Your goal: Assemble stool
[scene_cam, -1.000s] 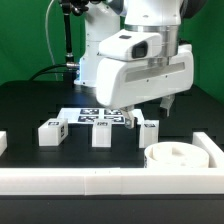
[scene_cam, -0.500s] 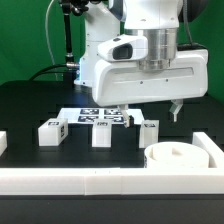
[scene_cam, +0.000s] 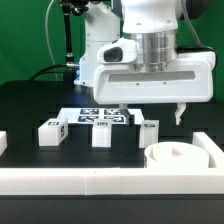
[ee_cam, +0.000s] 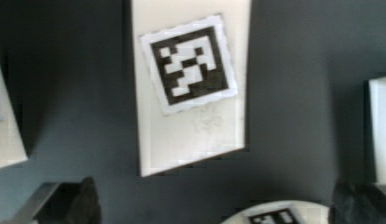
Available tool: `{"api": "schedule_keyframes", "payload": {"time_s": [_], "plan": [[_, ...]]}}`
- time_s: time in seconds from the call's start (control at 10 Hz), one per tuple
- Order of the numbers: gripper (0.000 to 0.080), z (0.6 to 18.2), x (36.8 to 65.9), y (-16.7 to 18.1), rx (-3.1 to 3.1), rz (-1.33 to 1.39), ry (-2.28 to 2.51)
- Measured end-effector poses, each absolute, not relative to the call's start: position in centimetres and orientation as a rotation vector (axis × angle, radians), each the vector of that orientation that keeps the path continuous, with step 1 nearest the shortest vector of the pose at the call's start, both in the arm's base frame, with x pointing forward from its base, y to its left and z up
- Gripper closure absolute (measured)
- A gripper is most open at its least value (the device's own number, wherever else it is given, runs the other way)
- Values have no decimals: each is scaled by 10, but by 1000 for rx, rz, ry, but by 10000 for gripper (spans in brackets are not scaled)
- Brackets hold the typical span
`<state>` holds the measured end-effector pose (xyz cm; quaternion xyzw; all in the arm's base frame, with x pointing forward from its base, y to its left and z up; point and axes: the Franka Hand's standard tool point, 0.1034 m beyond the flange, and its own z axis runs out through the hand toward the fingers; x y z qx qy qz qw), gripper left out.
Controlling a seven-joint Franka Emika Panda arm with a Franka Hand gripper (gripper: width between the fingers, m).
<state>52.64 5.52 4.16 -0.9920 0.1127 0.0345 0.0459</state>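
Stool seat (scene_cam: 176,156): thick round white plastic ring

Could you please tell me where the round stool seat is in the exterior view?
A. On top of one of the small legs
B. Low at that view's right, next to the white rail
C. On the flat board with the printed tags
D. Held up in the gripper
B: the round seat lies flat at the exterior view's right, just behind the white rail, apart from the three legs and with nothing holding it.
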Motion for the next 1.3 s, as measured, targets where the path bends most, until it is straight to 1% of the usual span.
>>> {"api": "schedule_keyframes", "payload": {"time_s": [0.3,0.4,0.5,0.7,1.1,1.3], "plan": [[150,42,525,56,-3029,141,324],[150,42,520,55,-3023,257,312],[150,42,522,55,-3015,327,300],[150,38,514,51,-2975,586,279],[150,39,505,60,-2852,994,232],[150,35,508,62,-2781,1163,198]]}}
